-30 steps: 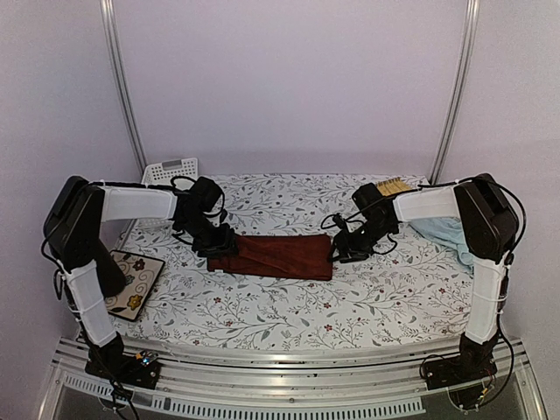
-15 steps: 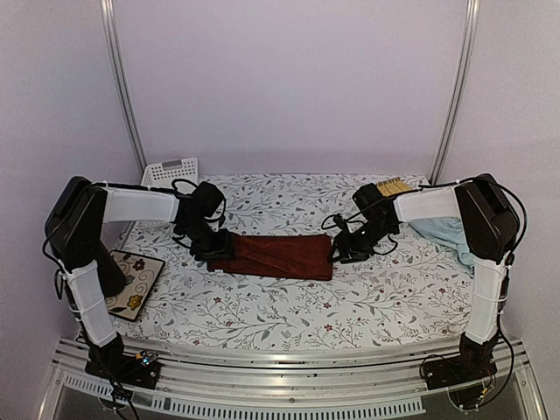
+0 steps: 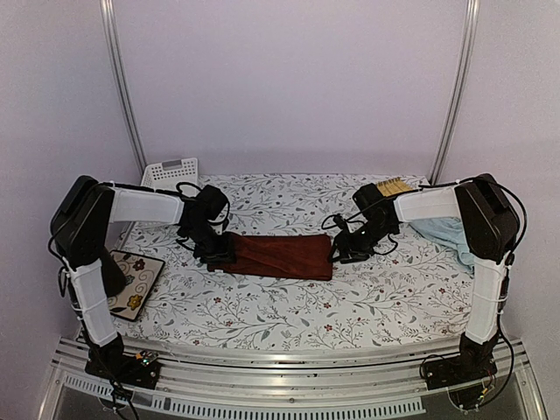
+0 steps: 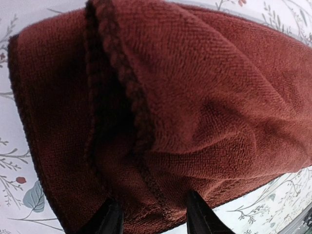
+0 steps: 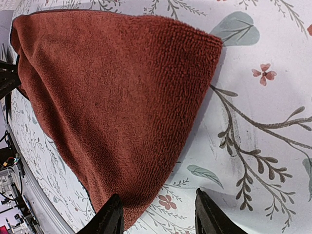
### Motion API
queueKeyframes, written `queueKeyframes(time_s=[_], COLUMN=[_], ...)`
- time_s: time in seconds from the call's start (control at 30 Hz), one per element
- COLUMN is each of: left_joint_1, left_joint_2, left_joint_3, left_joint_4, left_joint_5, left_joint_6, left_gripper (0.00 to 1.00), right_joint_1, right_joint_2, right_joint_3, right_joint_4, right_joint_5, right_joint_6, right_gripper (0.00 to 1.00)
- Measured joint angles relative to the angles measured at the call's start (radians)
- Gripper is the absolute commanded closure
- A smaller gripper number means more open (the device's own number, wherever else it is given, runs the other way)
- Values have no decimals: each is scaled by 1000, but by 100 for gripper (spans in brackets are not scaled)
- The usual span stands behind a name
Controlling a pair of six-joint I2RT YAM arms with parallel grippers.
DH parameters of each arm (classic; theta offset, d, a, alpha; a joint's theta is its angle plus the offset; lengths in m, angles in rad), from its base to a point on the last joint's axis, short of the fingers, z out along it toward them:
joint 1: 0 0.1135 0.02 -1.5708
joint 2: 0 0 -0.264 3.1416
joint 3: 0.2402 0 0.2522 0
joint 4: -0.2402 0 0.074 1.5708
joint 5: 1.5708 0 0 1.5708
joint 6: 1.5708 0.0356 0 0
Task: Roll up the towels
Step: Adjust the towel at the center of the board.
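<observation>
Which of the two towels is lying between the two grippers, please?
The dark red towel, flat and central, with the left gripper at one end and the right gripper at the other. The pale blue towel lies crumpled at the far right.

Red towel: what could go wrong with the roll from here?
The left gripper straddles only the bunched hem of the red towel; it may catch one layer and start a loose, skewed roll. The right gripper stands open astride the edge of the towel's corner, so the towel may slide.
</observation>
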Motion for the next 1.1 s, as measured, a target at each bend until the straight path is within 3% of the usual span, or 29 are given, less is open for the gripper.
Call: queueKeyframes(time_s=[0.13, 0.3, 0.73, 0.83, 1.0, 1.1], left_joint_1=[-1, -2, -2, -2, -2, -2], left_joint_2=[0, 1, 20, 20, 20, 20], left_joint_3=[1, 8, 29, 29, 29, 29], left_joint_4=[0, 0, -2, -2, -2, -2], left_joint_5=[5, 10, 14, 14, 14, 13], left_joint_6=[-2, -2, -2, -2, -2, 2], left_gripper=[69, 75, 70, 77, 99, 100], right_joint_1=[0, 0, 0, 0, 0, 0], right_joint_2=[0, 0, 0, 0, 0, 0], right_joint_3=[0, 0, 0, 0, 0, 0], right_joint_4=[2, 2, 3, 3, 3, 3], right_joint_5=[-1, -1, -1, -1, -1, -1], right_joint_6=[0, 0, 0, 0, 0, 0], right_gripper=[49, 49, 49, 49, 49, 49])
